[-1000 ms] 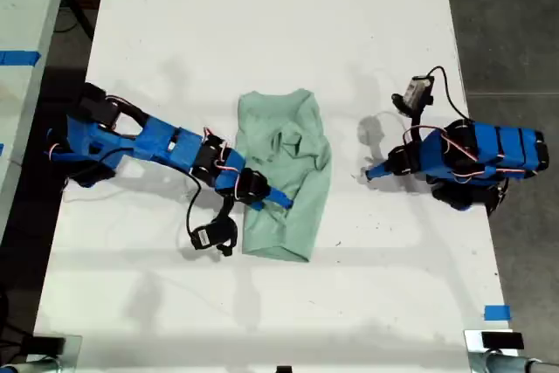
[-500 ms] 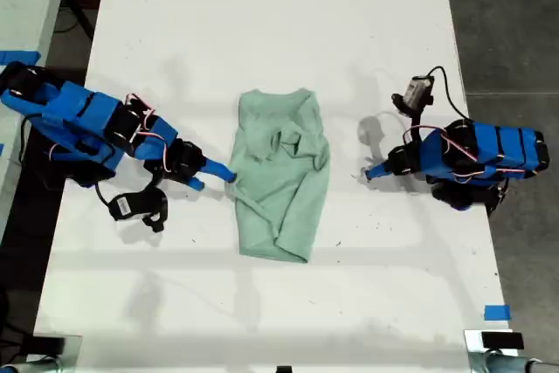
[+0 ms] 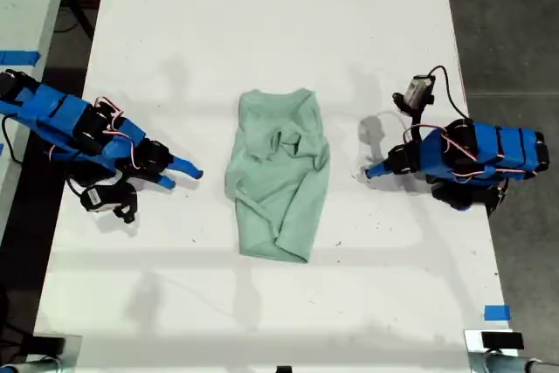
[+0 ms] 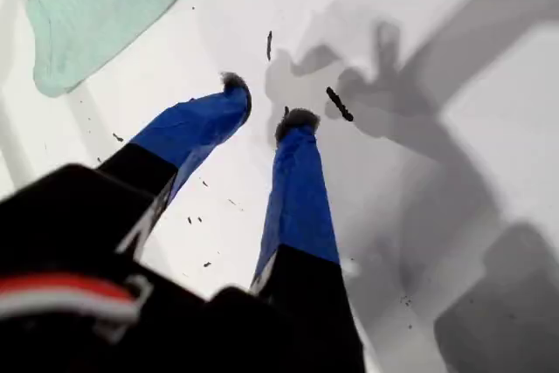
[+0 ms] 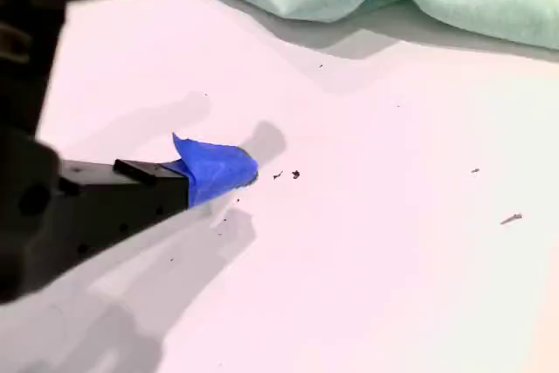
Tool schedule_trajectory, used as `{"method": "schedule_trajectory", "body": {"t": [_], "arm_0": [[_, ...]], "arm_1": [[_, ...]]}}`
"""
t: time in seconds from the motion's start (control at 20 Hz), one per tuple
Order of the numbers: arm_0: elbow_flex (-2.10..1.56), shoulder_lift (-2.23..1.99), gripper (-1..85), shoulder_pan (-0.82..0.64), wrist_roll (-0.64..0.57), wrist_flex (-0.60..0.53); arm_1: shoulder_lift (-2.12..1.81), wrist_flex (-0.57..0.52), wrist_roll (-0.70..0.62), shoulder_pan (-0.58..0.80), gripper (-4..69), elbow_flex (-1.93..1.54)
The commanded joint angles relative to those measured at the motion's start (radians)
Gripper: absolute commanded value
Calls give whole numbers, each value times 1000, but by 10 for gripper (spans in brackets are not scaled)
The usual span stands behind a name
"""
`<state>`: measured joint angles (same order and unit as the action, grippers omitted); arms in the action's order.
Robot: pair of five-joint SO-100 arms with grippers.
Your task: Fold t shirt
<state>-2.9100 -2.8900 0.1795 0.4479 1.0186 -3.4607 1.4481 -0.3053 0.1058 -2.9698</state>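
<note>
Both blue-fingered grippers, my first gripper (image 4: 262, 111) and my second gripper (image 5: 253, 67), stood open, empty, beside the crumpled mint-green cloth t shirt (image 3: 279, 176).

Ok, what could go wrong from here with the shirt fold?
The t shirt lies bunched, with folds overlapping near the collar, so a pinch may catch several layers and the fold could come out crooked. My first tool and my second tool are both open over bare table; closing there would grab nothing.

My second gripper (image 3: 185, 177) has released the t shirt (image 3: 279, 181), withdrawn toward 9 o'clock in the exterior view, jaws apart.
</note>
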Motion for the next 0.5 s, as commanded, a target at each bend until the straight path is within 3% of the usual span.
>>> {"method": "schedule_trajectory", "body": {"t": [0.0,0.45], "arm_0": [[-15,-20,295,-25,-8,-35],[-41,-5,285,-43,-12,-57]], "arm_1": [[-41,28,17,2,105,-2],[-41,29,23,-9,106,-6]]}}
